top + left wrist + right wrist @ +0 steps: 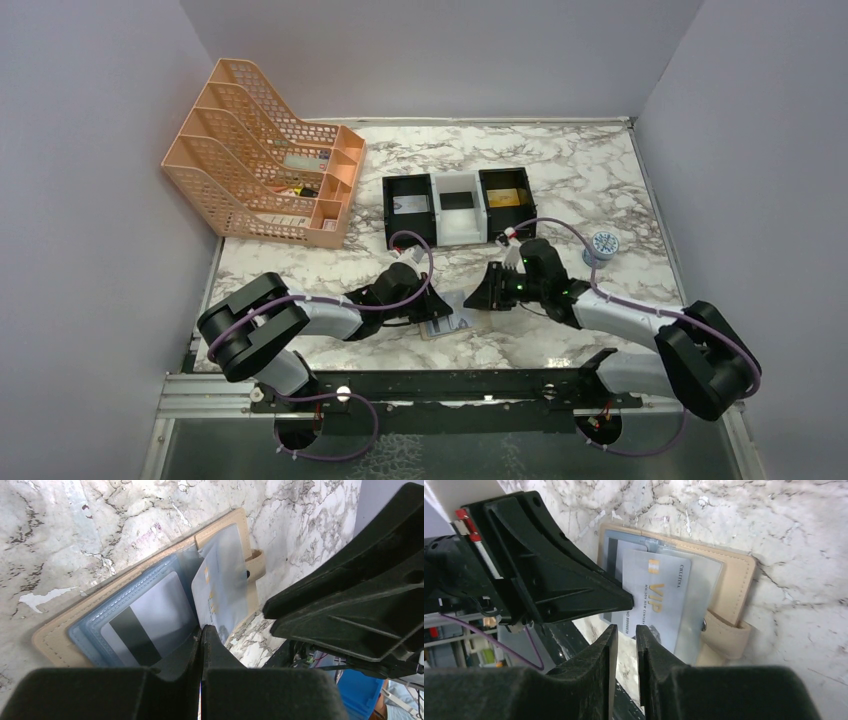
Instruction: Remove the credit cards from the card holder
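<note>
Card holder (736, 580) lies open, grey-blue faces up, on the marble desk (799, 530) near its front edge, between my two end effectors. My left end effector (202, 630) is closed, its tip against the lower edge of a clear sleeve (225, 575) that stands tilted up from the fold; whether it pinches the sleeve I cannot tell. A silver VIP card (659, 590) sits in that sleeve; a striped card (145, 625) lies in the pocket beside it. My right end effector (626, 630) shows a narrow slit between its jaws at the VIP card's corner; gripping or not, I cannot tell.
</note>
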Tool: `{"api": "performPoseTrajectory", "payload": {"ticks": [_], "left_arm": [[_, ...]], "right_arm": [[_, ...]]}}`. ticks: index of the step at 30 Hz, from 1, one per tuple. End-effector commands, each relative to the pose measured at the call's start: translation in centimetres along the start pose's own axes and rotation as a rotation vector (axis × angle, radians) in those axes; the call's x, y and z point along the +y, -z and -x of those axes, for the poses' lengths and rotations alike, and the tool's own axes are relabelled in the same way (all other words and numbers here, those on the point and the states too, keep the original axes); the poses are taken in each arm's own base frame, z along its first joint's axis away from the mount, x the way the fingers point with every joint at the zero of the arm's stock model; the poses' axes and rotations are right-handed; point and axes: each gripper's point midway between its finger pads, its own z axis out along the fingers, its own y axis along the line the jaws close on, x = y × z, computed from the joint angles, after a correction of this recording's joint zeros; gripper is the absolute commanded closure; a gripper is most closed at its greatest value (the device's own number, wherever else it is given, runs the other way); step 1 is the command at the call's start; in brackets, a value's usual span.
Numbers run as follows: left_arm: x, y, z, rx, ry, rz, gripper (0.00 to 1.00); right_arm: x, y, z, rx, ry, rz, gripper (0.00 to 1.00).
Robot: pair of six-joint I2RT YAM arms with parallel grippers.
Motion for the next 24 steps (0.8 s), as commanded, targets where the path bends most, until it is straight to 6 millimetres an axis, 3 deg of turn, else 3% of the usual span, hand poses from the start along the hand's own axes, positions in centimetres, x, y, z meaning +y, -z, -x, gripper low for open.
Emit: {"api": "performPoseTrajectory", "payload": {"ticks": [1,8,12,17,24], "left_arm": [[1.0,0.2,-0.7,0.032,-0.011,0.028,1.00],[0.9,0.4,-0.7,0.031,-0.019,0.024,1.00],[1.2,0.7,-0.8,0.032,-0.024,0.031,1.00],[1.2,0.9,-0.8,0.034,-0.025,0.034,1.00],[1.5,0.9,-0.9,0.045,-0.038,0.051,1.00]], "right_arm": [[0.7,-1.0,0.1,0.051,0.028,0.059,0.81],[-4.9,-2.2,-1.2,0.097,-0.073,-0.204,0.83],[-6.6,-2.0,-1.9,0.111,-0.086,-0.284,0.83],[-5.6,-1.9,-1.8,0.105,-0.079,-0.236,0.83],[-0.8,-1.3,0.5,0.061,0.006,-0.048,0.81]]}}
